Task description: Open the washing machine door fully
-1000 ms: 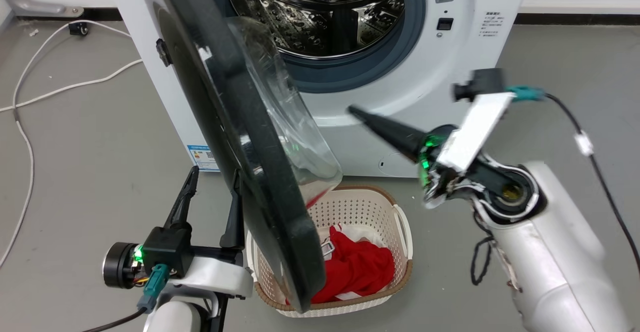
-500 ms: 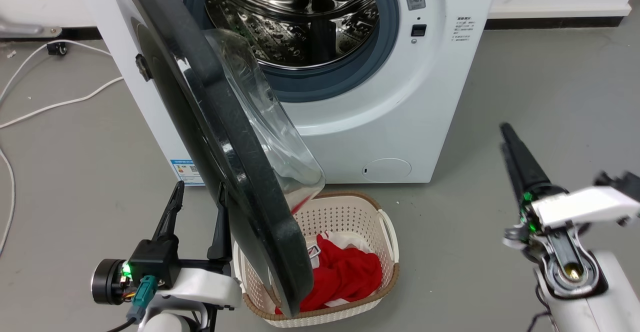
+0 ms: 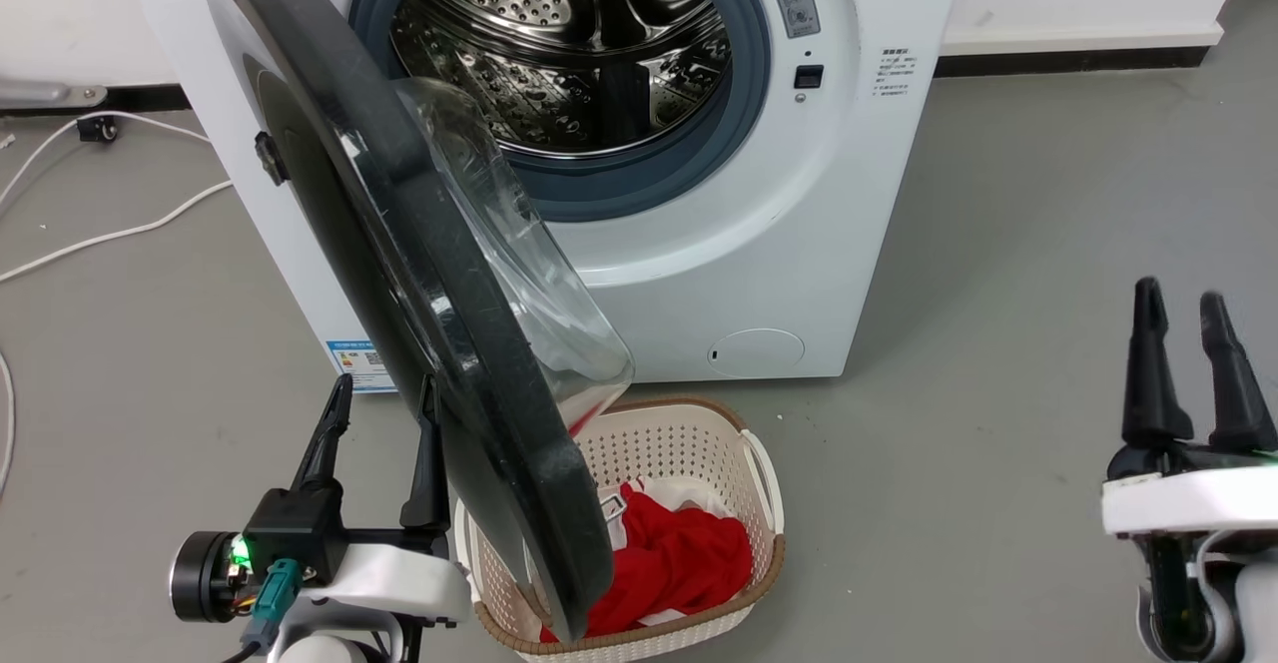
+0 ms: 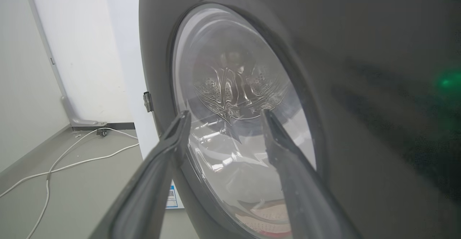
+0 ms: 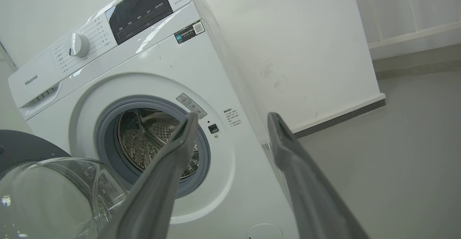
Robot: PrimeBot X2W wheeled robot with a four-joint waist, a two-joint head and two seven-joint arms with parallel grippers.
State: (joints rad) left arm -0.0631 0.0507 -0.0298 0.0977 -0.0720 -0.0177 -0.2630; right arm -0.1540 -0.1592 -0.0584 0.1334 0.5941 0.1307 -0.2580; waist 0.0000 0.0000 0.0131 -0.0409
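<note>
The washing machine door (image 3: 399, 244) stands half-swung, left of the drum (image 3: 559, 54), above the basket (image 3: 764, 468); I hold my left gripper (image 3: 385, 388), spread and empty, just beside its outer face, likely to push wider; right gripper (image 3: 1178, 296), likewise spread, sits clear at right.

Down at the robot's lower left, the left jaws stand parted. Their two long dark fingers (image 3: 324, 438) point up and lean a little to its right, gripping nothing. Just below the jaws sits a black block (image 3: 295, 523) with a green light (image 3: 238, 546) glowing at its side and a teal plug (image 3: 268, 598) hanging under it. Beside that is the white wrist housing (image 3: 394, 573). From that wrist's own camera the fingers (image 4: 158, 170) rise with a wide gap between them.

At the lower right, the right jaws also stand apart and upright. Their fingers (image 3: 1148, 373) are nearly parallel above a white wrist shell (image 3: 1183, 498). That wrist's camera shows the two fingers (image 5: 302, 185) spread, holding nothing.
</note>
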